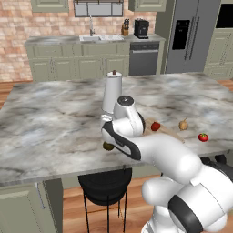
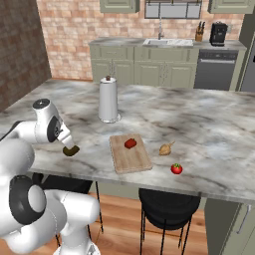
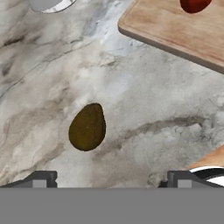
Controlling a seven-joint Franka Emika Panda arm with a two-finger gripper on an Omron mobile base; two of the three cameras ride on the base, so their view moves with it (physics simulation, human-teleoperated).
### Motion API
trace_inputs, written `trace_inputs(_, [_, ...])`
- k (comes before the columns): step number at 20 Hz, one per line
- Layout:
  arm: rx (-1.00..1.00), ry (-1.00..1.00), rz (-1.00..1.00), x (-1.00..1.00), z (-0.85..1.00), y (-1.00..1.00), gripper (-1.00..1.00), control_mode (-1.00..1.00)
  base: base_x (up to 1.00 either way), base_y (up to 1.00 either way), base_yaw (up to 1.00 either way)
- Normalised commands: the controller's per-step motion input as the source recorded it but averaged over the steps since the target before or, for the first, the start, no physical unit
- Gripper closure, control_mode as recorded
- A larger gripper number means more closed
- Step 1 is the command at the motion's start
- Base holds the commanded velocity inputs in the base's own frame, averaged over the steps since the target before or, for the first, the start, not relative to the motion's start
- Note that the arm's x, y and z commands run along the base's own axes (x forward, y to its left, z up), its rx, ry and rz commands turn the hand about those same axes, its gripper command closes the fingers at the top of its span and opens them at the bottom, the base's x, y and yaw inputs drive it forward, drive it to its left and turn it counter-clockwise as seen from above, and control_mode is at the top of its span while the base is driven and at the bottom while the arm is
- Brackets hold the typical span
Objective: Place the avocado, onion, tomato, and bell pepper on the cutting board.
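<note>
Arm bent low over counter edge, gripper point(image 3: 109, 178) above avocado point(image 3: 87, 127).
Fingers spread wide, nothing held; avocado on marble counter point(image 3: 144, 100), left of cutting board point(image 2: 130, 153) w/ bell pepper point(image 2: 130, 143) on it.

Arm hides most of cutting board point(image 1: 169, 132).

Grey marble surface point(image 2: 209, 119) fills foreground. Paper towel roll point(image 2: 108, 100) stands upright on it, dark knob on top. Black stool point(image 2: 168, 209) tucked under near edge. Behind: brick wall point(image 2: 69, 35), sink point(image 2: 162, 42), knife block point(image 2: 199, 34), black coffee maker point(image 2: 218, 34), dishwasher point(image 2: 215, 68), steel fridge point(image 1: 191, 34).
</note>
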Motion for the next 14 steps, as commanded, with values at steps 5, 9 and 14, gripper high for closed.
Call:
trace_inputs(5, [0.0, 0.0, 0.0, 0.05, -0.13, 0.1, -1.0, -1.0, 0.0, 0.0, 0.0])
trace_inputs(9, [0.0, 0.0, 0.0, 0.07, -0.12, 0.13, -1.0, -1.0, 0.0, 0.0, 0.0])
trace_inputs(14, [0.0, 0.0, 0.0, 0.15, -0.1, 0.03, -1.0, -1.0, 0.0, 0.0, 0.0])
